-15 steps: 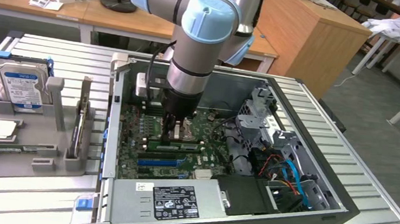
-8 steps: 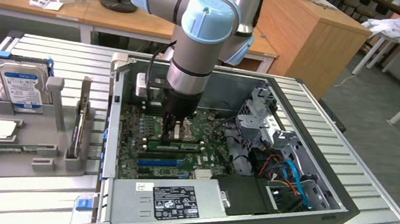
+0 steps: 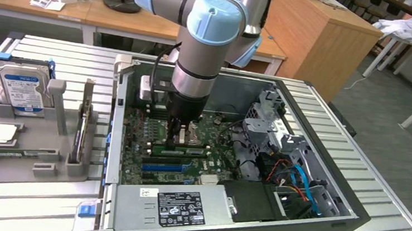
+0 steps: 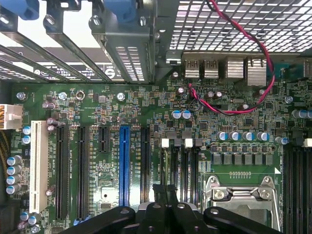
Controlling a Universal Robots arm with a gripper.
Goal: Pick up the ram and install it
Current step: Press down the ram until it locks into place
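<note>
Gripper (image 3: 182, 131) reaches down into the open computer case (image 3: 332, 213), its fingers drawn together over the motherboard (image 3: 138, 165). From the exterior view the fingertips sit at the memory slots, where a thin green ram (image 3: 179, 147) stick lies along a slot just beneath them; whether the fingers touch it or pinch it is hard to tell. In the wrist view the dark fingers (image 4: 163, 197) meet at the near end of the black memory slots (image 4: 180, 165), with the blue expansion slot (image 4: 124, 165) to one side and the metal processor socket (image 4: 241, 197) to the other. A red and black wire (image 4: 234, 109) loops over the board. On the exterior view's left, a grey tray (image 3: 19, 158) holds an upright hard drive (image 3: 22, 88) with a blue label
</note>
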